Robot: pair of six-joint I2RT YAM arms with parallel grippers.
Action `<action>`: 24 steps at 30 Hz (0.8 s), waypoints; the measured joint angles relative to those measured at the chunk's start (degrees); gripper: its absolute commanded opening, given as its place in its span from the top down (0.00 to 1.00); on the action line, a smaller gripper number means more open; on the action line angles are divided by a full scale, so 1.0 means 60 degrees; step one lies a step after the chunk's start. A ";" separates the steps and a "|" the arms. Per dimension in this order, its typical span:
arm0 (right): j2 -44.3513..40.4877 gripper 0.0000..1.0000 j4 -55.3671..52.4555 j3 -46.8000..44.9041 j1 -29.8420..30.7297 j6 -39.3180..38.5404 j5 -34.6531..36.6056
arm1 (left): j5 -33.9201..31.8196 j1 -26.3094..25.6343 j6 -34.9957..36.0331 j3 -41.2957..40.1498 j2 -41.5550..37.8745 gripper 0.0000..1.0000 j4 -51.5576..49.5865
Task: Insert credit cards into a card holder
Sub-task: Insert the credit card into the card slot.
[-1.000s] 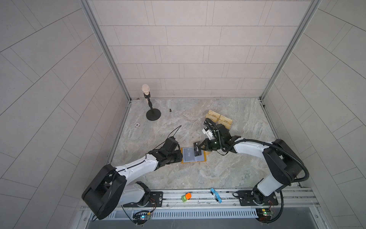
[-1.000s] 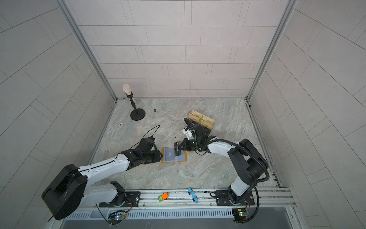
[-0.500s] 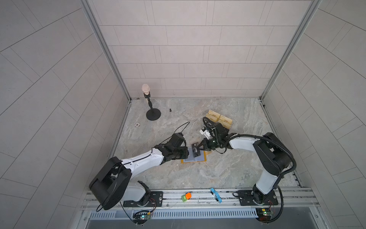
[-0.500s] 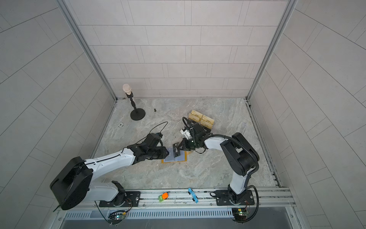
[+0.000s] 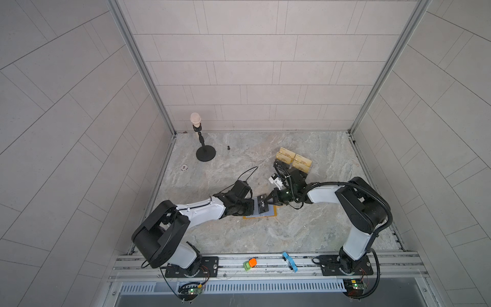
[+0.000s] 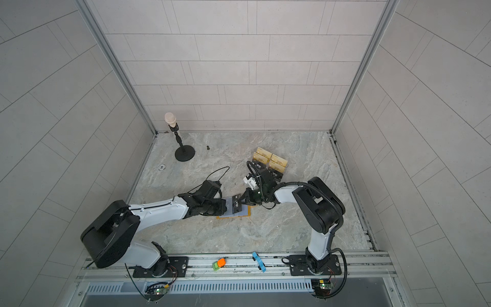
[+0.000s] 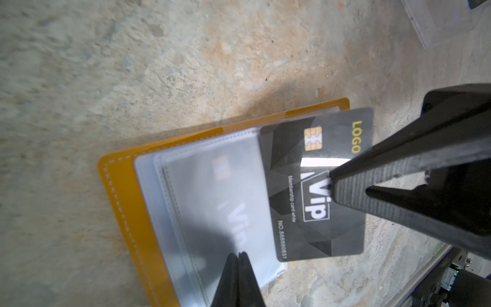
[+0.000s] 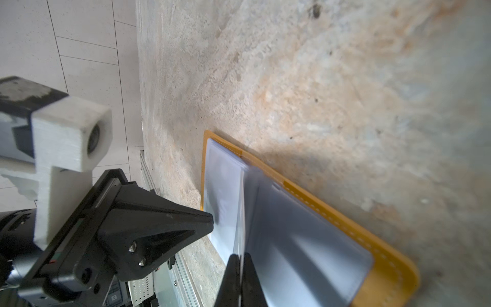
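The card holder (image 7: 119, 191) lies open on the stone table, mustard cover down and clear sleeves (image 7: 202, 202) up; both top views show it (image 5: 275, 212) (image 6: 248, 211). One credit card shows faintly inside a sleeve (image 7: 236, 220). My right gripper (image 8: 240, 256) is shut on another black Vip credit card (image 7: 318, 234), which hangs tilted over the holder's middle. Its fingers (image 7: 398, 186) pinch the card near the lettering. My left gripper (image 7: 239, 255) is shut, tips resting on the sleeve, just left of the card (image 5: 252, 207).
A clear acrylic stand (image 5: 293, 160) with gold cards and more black Vip cards (image 6: 257, 166) sits behind the right arm. A microphone on a round base (image 5: 203, 148) stands at the back left. A small screw (image 5: 228, 147) lies near it.
My left gripper has moved right onto the card holder and closed. The right gripper has kept its card over the holder.
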 measured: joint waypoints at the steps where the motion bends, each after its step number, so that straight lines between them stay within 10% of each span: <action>1: 0.0000 1.00 0.0062 -0.0036 0.0000 0.0047 -0.0011 | -0.0007 0.0000 0.0000 -0.0029 0.0000 0.94 0.0033; 24: -0.0047 1.00 0.0681 -0.0423 -0.0306 0.0437 -0.0149 | -0.0142 0.0000 0.0000 -0.0113 0.0062 0.95 0.0186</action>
